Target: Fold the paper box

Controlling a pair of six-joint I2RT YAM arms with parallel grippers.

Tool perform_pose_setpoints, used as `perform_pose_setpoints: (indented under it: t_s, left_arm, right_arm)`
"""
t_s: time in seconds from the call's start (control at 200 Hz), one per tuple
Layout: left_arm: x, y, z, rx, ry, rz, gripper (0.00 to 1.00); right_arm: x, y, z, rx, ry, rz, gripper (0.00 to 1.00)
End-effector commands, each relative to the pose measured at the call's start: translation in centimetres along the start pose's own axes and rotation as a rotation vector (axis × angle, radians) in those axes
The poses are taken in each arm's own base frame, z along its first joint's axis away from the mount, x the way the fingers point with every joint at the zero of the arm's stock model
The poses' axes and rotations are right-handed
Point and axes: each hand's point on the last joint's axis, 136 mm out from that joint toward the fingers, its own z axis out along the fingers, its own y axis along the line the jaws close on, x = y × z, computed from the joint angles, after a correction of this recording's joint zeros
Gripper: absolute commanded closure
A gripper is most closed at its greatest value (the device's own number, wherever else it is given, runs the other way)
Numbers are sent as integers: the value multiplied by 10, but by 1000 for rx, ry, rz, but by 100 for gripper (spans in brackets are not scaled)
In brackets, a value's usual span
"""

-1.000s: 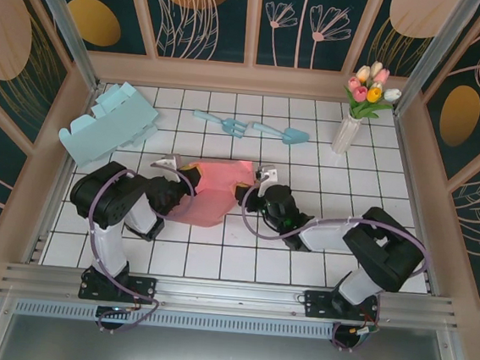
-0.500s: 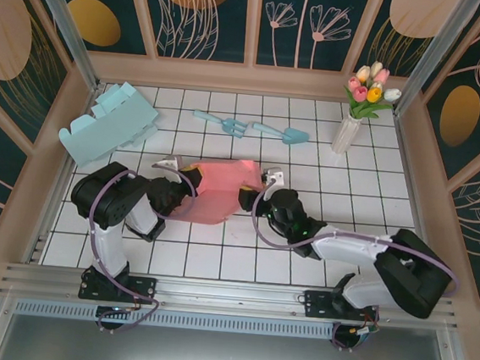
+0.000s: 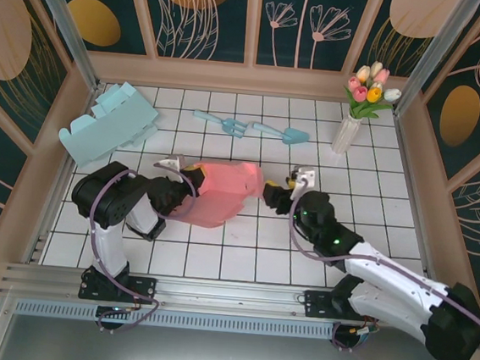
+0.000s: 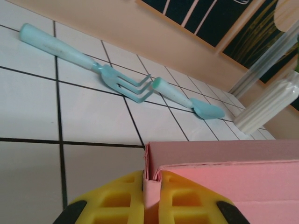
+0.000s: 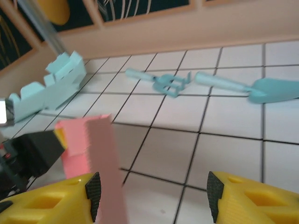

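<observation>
The pink paper box (image 3: 222, 194) lies partly folded on the tiled floor between my two arms. My left gripper (image 3: 191, 180) is shut on its left wall; in the left wrist view the yellow fingers (image 4: 117, 200) pinch a doubled pink wall (image 4: 152, 186), and the box's side (image 4: 224, 179) runs off to the right. My right gripper (image 3: 274, 193) stands open just right of the box. In the right wrist view a blurred pink flap (image 5: 100, 158) stands upright just inside the left finger (image 5: 51, 198) of that gripper (image 5: 152, 198), apart from the right finger (image 5: 261, 200).
A light blue paper box (image 3: 110, 121) lies at the back left. A blue toy fork (image 3: 226, 125) and a blue toy spade (image 3: 283, 134) lie behind the pink box. A white vase with tulips (image 3: 347, 131) stands back right. Wooden walls enclose the floor.
My right gripper has drawn back to the right off the box's right edge and opened wider, its arm swinging out to the right. The left gripper has kept its hold.
</observation>
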Motion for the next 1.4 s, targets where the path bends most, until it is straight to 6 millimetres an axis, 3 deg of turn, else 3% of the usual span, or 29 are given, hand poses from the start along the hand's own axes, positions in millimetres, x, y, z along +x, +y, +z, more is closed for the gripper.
perform_pose_setpoints:
  t_s: [0.0,0.13,0.28,0.6,0.821,1.161,1.396]
  left_arm:
    - [-13,-26,3,125,-42,34,100]
    - [-11,-34,5,171,-26,35,100]
    - [-9,-40,5,209,-18,21,100]
    - [-3,-46,10,256,10,6,100]
    - [-3,-44,11,246,11,6,100]
    - [-12,-33,-2,140,-41,44,100]
    - [-17,-47,-16,88,-86,150,100]
  right_arm:
    - [14,-18,-2,-14,24,5,36]
    - [18,-4,3,-125,42,-16,37]
    - [34,33,7,-340,109,-39,38]
    - [65,67,35,-432,227,-87,46]
    - [78,51,69,-242,274,-78,45]
    - [84,32,98,7,292,-103,41]
    - [97,25,109,147,302,-209,51]
